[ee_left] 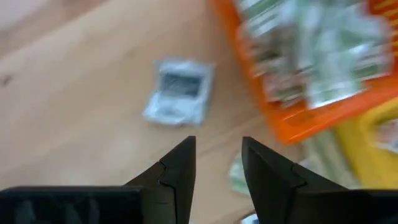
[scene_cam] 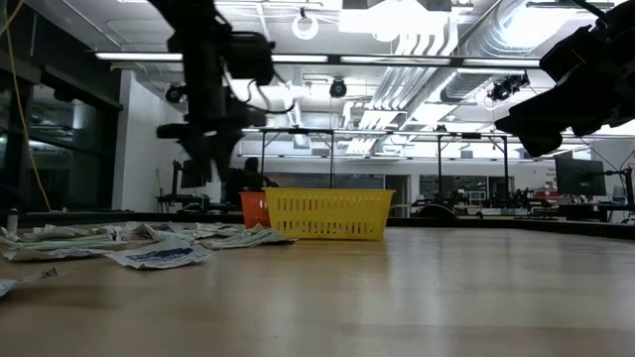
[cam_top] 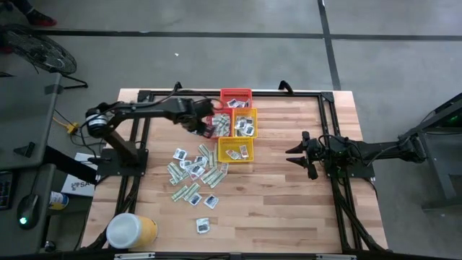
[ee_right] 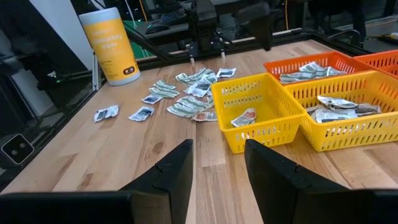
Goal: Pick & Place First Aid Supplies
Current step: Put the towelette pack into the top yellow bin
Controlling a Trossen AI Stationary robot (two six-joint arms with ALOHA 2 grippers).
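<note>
The first aid supplies lie as a loose pile of green-and-white strips and white square packets [cam_top: 195,172] flat on the wooden table, left of the middle. My left gripper [cam_top: 205,127] hovers open and empty beside the orange basket [ee_left: 298,106], which holds green-and-white strips. In the left wrist view the gripper [ee_left: 217,149] is above the bare table, with one white square packet [ee_left: 180,93] lying ahead of its fingers. My right gripper [cam_top: 299,154] waits open and empty over the table's right half; it also shows in the right wrist view [ee_right: 217,149].
A red basket [cam_top: 236,97], an orange basket [cam_top: 221,124] and two yellow baskets [cam_top: 246,123] [cam_top: 237,150] with packets stand at the far middle. A yellow tub with a white lid [cam_top: 131,231] stands at the near left corner. Stray packets [cam_top: 204,225] lie near the front edge.
</note>
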